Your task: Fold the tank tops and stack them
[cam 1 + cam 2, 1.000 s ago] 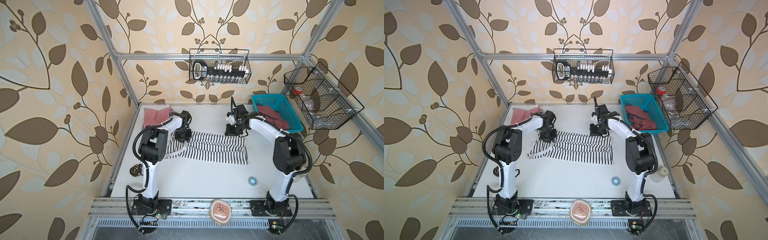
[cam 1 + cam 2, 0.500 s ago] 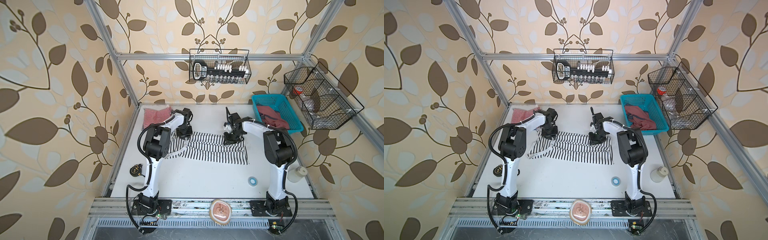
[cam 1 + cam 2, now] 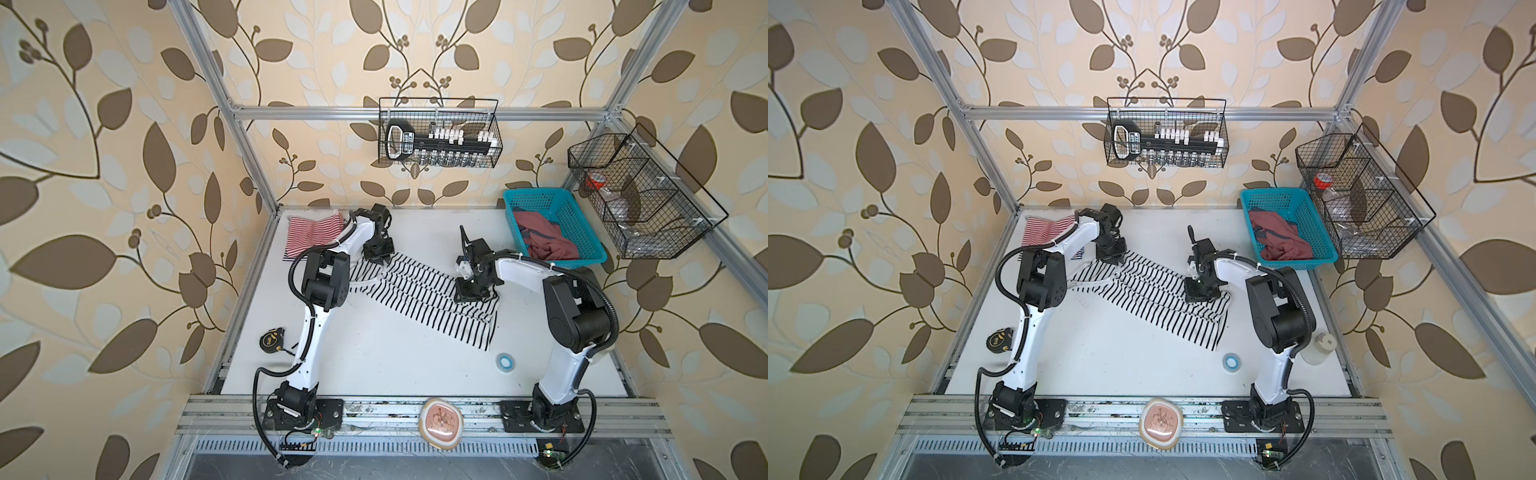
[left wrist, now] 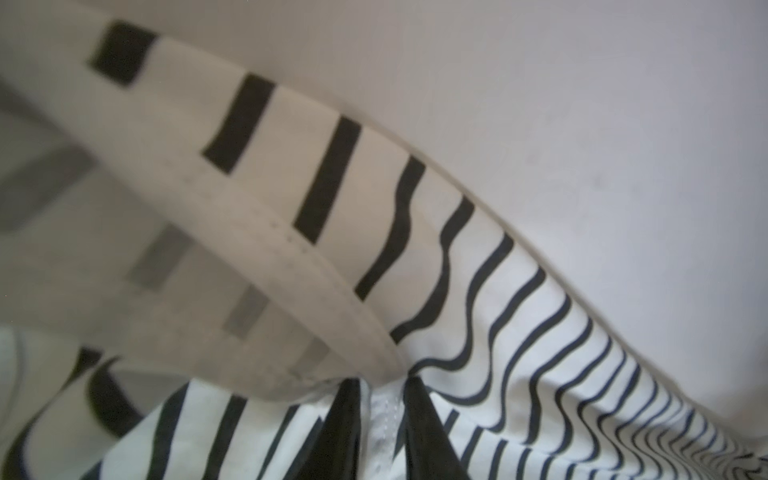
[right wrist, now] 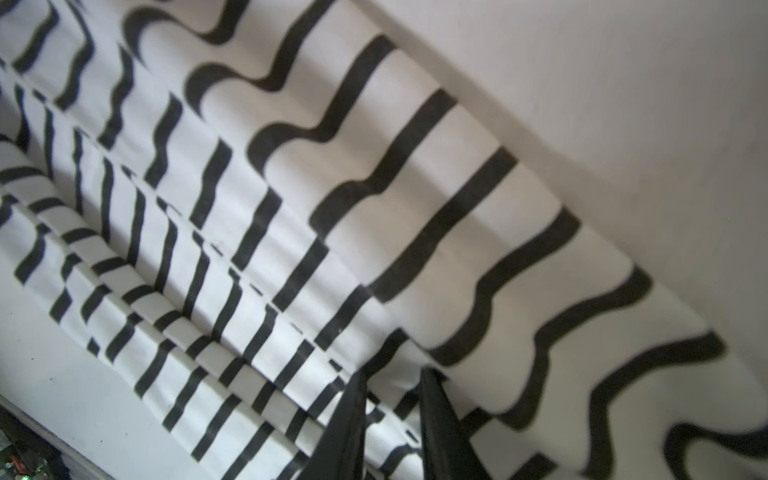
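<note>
The black-and-white striped tank top (image 3: 419, 297) (image 3: 1154, 297) lies stretched slantwise across the white table (image 3: 395, 370). My left gripper (image 3: 380, 261) (image 3: 1115, 261) is shut on its far-left end, and white hem fabric sits pinched between the fingers in the left wrist view (image 4: 381, 380). My right gripper (image 3: 473, 293) (image 3: 1200, 294) is part open on its right end, with a striped fold between the fingers (image 5: 394, 374). A red-and-white striped tank top (image 3: 311, 235) lies folded at the back left. A dusty red tank top (image 3: 544, 241) is crumpled in the teal basket (image 3: 540, 197).
A black and yellow tape measure (image 3: 272, 340) lies at the table's left edge and a blue tape roll (image 3: 505, 360) at the front right. A white bottle (image 3: 1318, 348) stands by the right arm. Wire baskets (image 3: 438, 133) hang on the back and right walls.
My right gripper has come forward from the back with the striped top's right end, so the cloth now runs slantwise. The left gripper has moved toward the back.
</note>
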You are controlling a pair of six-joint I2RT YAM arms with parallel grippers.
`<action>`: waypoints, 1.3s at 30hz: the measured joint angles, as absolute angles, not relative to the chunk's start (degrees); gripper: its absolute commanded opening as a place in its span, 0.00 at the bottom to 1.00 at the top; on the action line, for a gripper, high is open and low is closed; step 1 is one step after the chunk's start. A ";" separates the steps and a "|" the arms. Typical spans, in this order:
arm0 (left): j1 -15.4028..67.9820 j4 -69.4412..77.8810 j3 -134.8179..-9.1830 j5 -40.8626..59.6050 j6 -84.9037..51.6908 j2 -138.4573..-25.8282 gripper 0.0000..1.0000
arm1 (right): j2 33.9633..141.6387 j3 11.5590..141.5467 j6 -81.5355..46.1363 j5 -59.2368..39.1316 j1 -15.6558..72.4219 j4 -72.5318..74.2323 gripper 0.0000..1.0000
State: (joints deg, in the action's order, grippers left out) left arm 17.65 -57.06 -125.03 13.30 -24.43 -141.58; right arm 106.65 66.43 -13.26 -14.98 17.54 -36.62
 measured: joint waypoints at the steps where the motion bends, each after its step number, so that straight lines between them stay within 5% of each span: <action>1: 17.65 -56.90 -126.96 14.55 -24.43 -142.80 0.22 | 105.93 65.32 -13.69 -15.29 17.72 -36.34 0.25; 19: 19.38 -32.08 -142.06 38.57 -35.07 -157.51 0.22 | 102.48 55.22 -25.06 -28.99 30.52 -25.17 0.24; 30: 22.46 -18.06 -143.94 43.18 -43.97 -162.08 0.23 | 103.85 55.11 -29.87 -32.62 32.88 -20.86 0.26; 39: 22.52 -16.08 -142.98 42.92 -44.71 -160.81 0.47 | 103.00 55.22 -31.48 -32.27 33.45 -20.69 0.33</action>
State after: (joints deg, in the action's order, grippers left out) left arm 22.52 -16.08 -142.98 42.92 -44.71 -160.81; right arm 103.00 55.22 -31.48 -32.27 33.45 -20.69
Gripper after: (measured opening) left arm 0.450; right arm 0.312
